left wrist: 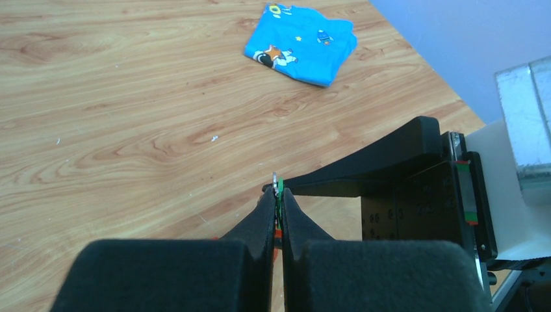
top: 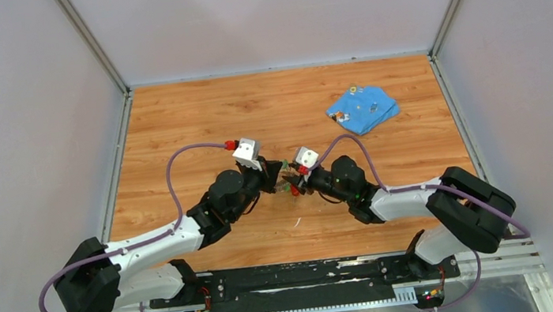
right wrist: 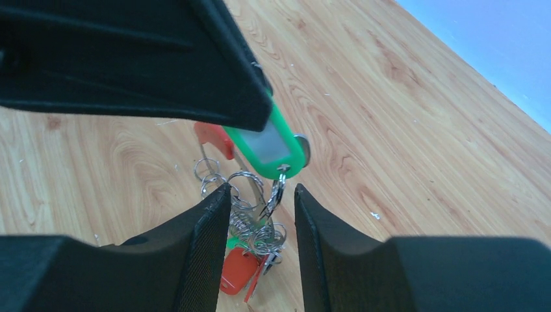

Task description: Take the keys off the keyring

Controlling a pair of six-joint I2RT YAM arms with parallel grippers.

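Left pincer (left wrist: 278, 198): clamped on the green tag (right wrist: 269, 148), keys (right wrist: 253, 227) dangle under it above the bench (right wrist: 403, 130) | right pincer (right wrist: 262, 195): half-wide, astride the bunch, gripping nothing | advice: close on one key only, pull slowly, hold the tag firm.

The left hand (right wrist: 256, 112) hides the green tag's (right wrist: 269, 148) top; keys (right wrist: 255, 229) below blur together.

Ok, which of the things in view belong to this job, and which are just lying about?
Job: green plastic key tag in left gripper; hanging bunch of silvery metal keys; thin metal keyring; right gripper.
Lying about: blue printed cloth.
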